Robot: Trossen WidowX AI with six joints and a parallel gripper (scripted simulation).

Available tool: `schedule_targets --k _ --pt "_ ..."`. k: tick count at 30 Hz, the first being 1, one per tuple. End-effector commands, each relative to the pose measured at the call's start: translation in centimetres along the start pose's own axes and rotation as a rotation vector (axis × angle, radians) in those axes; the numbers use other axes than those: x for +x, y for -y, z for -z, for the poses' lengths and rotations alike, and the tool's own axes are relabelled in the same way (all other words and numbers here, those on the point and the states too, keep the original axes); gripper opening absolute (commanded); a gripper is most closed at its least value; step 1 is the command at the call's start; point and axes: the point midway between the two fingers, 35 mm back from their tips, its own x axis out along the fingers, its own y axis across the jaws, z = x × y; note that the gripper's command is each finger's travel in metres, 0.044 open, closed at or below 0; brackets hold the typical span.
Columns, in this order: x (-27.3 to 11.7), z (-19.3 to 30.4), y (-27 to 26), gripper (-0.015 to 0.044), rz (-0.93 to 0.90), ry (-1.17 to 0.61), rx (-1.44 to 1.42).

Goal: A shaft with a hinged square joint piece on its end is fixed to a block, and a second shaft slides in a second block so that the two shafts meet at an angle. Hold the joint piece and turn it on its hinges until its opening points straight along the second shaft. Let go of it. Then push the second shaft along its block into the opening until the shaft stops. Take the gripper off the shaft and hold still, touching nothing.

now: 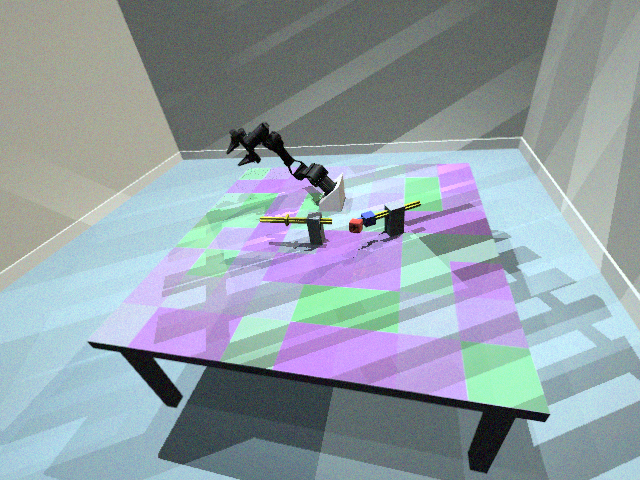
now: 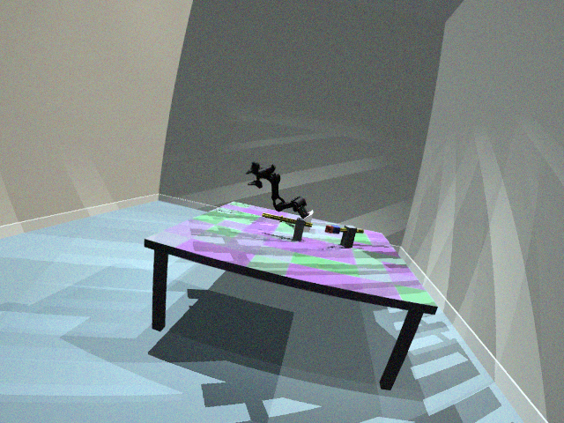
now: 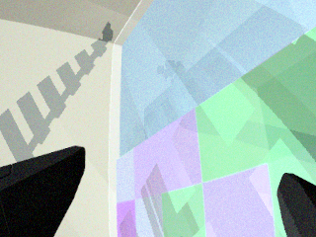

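Note:
The red joint piece (image 1: 355,225) (image 2: 328,228) sits beside a blue piece (image 1: 368,218) (image 2: 336,229) on the end of the fixed yellow-and-black shaft (image 1: 412,205) (image 2: 358,230), which passes through a dark block (image 1: 394,221) (image 2: 348,237). The second shaft (image 1: 272,220) (image 2: 276,216), with a small collar, runs through the other grey block (image 1: 315,228) (image 2: 299,229). Its end stands a gap away from the red piece. Which way the opening points exactly is too small to tell. My gripper (image 1: 238,158) (image 2: 248,178) (image 3: 186,173) is open and empty, high above the table's left back part, away from both shafts.
The arm's white base (image 1: 334,196) stands behind the two blocks. The table (image 1: 346,356) (image 2: 318,268) has a patchwork top with shadows across it. The wrist view shows floor, wall and a table edge between the fingers.

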Motion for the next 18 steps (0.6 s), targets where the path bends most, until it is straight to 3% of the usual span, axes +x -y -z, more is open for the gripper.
schedule_targets --k 1,6,18 --pt "0.0 0.0 0.0 0.0426 0.000 0.000 0.000" --pt "0.0 0.1 -1.3 0.0440 -0.015 0.012 -0.038" --pt "0.2 3.4 -11.9 0.0440 -0.166 0.059 -0.313"
